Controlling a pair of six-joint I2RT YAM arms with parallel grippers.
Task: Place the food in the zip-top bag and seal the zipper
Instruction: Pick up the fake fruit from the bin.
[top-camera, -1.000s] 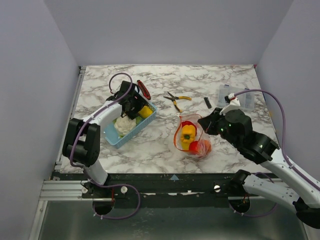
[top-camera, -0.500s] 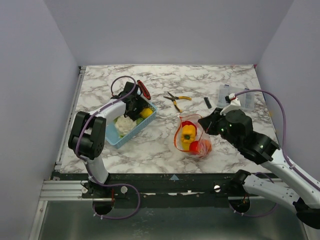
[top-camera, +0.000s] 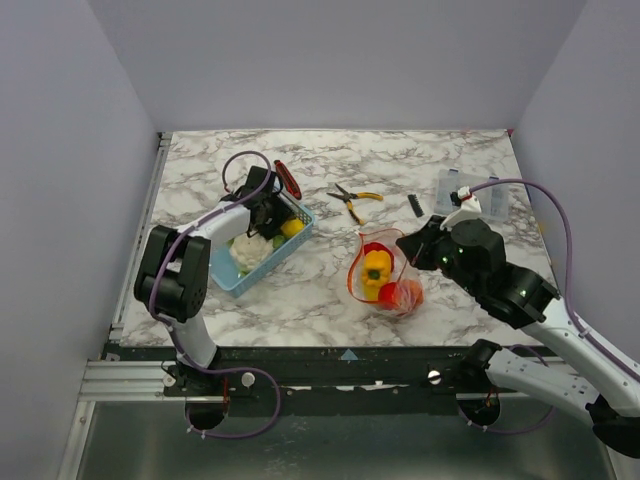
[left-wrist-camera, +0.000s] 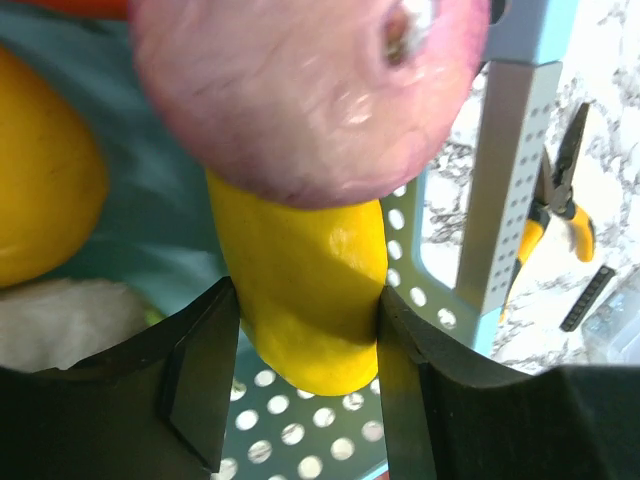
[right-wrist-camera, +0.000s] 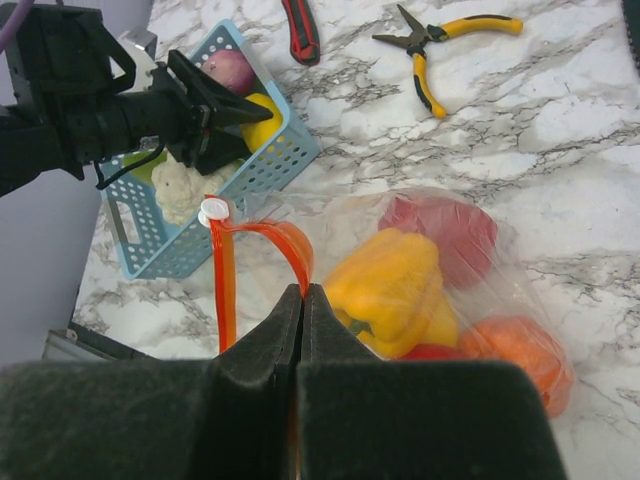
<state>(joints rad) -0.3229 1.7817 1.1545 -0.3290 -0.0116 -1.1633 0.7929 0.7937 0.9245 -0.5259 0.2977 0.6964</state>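
The left gripper (left-wrist-camera: 300, 385) sits inside the light blue perforated plastic basket (top-camera: 225, 272), its two black fingers (left-wrist-camera: 205, 385) pressed against both sides of a long glossy yellow toy fruit (left-wrist-camera: 300, 290) and clenched on it. By my reading, this is the next piece to be carried to the bag. A round purple-pink toy onion (left-wrist-camera: 300, 90) rests on the yellow fruit's far end, so it may roll when the fruit is lifted.

The right gripper (right-wrist-camera: 302, 298) is pinched tight on the thin orange-red zipper strip (right-wrist-camera: 222, 280) of the soft clear plastic zip-top bag (right-wrist-camera: 340, 215). It holds the mouth raised and open towards the basket — presumably to give the other arm a target. The bag lies on the white marble-patterned table (top-camera: 450, 160), between the two arms. Inside it are a yellow toy bell pepper (right-wrist-camera: 390, 280), a dark red toy fruit (right-wrist-camera: 440, 235) and an orange toy fruit (right-wrist-camera: 515, 350).

Only the left wrist view shows the finger contact on the yellow fruit — from above, the gripper hides it. The right wrist view shows the small white slider tab (right-wrist-camera: 213, 210) at one end of the strip, and the white toy cauliflower (right-wrist-camera: 180, 185) in the basket behind the left arm. The overhead view gives the layout: the basket and bag are well apart, with the yellow-handled pliers (top-camera: 352, 200) and the dark red-handled knife (top-camera: 288, 178) beyond them.
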